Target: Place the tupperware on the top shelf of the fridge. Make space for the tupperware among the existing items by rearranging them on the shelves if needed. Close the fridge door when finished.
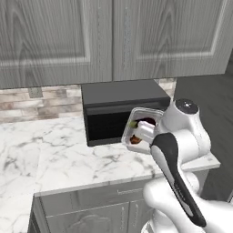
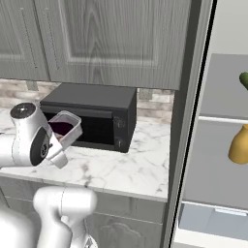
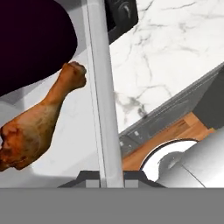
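Aloft, tool [image 3: 104,181] pinches tupperware [image 2: 65,128] rim before the microwave [image 2: 97,116]

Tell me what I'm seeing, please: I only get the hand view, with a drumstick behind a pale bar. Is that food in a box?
Observer: Yes. The left base view shows a whole clear tupperware, tilted. The gripper holds it by the rim, up in front of a black microwave.
Operator: Where is the fridge it should go in?
Observer: In the right base view, the fridge stands open just right of the marble counter.
Operator: Is anything inside already?
Observer: An orange-yellow bottle stands under a shelf, and part of a green item shows above that shelf.
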Robot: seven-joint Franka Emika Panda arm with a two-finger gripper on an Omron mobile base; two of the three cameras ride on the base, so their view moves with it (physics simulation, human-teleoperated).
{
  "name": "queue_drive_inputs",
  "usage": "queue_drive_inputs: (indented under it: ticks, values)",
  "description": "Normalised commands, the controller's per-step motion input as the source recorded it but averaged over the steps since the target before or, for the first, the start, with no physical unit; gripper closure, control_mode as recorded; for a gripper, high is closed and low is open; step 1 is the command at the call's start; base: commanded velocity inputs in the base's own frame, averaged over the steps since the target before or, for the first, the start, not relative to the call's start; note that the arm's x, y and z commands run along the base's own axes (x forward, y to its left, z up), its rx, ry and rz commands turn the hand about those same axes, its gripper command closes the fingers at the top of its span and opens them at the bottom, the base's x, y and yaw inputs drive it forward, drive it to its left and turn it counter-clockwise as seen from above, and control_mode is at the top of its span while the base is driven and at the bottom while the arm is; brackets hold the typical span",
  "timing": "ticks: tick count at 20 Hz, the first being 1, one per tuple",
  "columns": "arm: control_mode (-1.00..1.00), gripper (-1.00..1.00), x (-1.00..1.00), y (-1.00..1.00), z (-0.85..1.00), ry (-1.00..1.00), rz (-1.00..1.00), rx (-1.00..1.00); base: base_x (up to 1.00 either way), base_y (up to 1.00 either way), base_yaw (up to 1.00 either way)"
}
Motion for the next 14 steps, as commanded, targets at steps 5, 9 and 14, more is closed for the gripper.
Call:
queue_drive_inputs:
  ticks: [5,9,14]
  values:
    - [-1.00,1.00,-0.54,-0.40,0.79,-0.01,0.06,0.00,0.00,0.00,0.00]
    - [-1.00,1.00,-0.38,0.00,0.68,0.01,0.14,0.00,0.00,0.00,0.00]
    - [-1.00,1.00,-0.18,-0.20,0.63,0.00,0.05,0.00,0.00,0.00,0.00]
